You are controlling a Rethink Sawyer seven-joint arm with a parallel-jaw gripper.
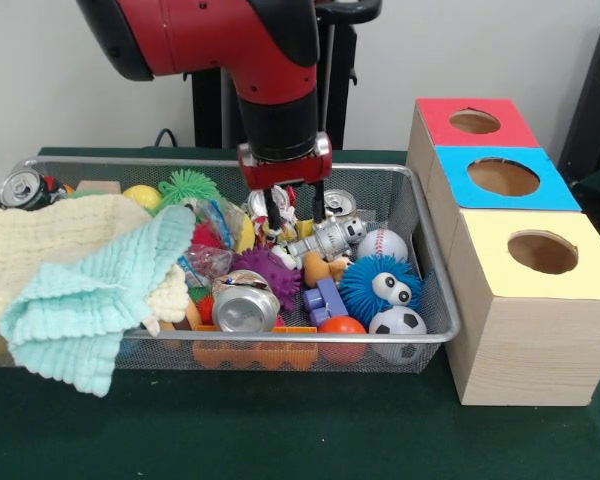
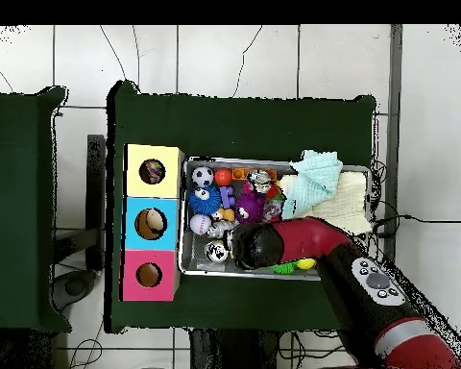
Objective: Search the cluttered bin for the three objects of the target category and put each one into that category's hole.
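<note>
My gripper reaches down into the wire bin at its back middle. Its fingers stand apart, open, on either side of a small white and red figure. Just right of it lie a silver toy robot and a can. A crushed silver can lies at the front, and another can sits at the far left corner. A baseball, a soccer ball and an orange ball lie at the right. In the overhead view the arm hides the gripper.
Three boxes with round holes stand beside the bin: red, blue and yellow. A cream cloth and a mint cloth drape over the bin's left side. Blue, purple and green spiky balls lie among the clutter.
</note>
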